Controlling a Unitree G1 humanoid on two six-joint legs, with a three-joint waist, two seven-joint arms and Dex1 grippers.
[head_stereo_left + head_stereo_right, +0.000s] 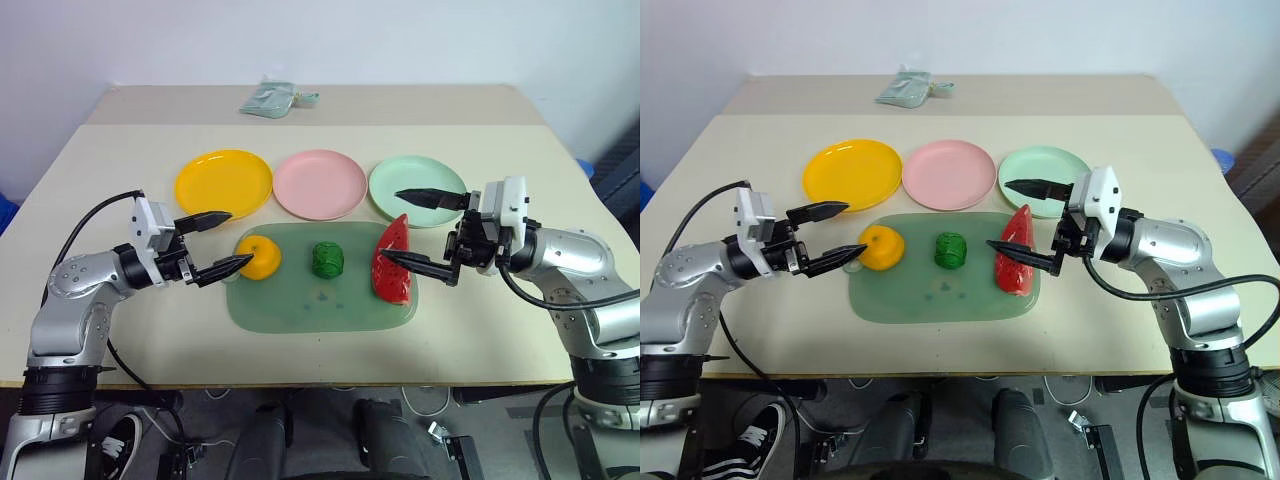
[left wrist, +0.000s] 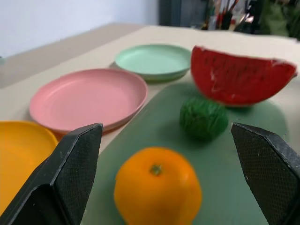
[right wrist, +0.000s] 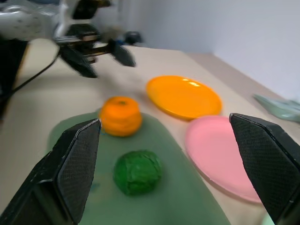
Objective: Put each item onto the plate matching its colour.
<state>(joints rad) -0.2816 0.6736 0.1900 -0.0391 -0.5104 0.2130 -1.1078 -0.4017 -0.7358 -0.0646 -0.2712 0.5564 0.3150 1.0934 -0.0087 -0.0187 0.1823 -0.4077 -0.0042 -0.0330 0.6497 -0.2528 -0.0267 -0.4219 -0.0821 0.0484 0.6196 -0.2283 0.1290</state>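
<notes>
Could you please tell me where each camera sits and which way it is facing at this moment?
Left and right eye views: on the head, looking forward and down at the table, both arms showing.
Left wrist view: on the left hand, open, facing the orange, green ball and watermelon slice.
Right wrist view: on the right hand, open, facing the left hand.
All share the pink plate.

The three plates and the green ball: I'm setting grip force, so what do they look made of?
The yellow plate, pink plate and mint plate look like smooth, hard plastic with a slight sheen on the rims. The green ball has a ridged, matte surface, possibly wound cord or moulded plastic; unclear.
</notes>
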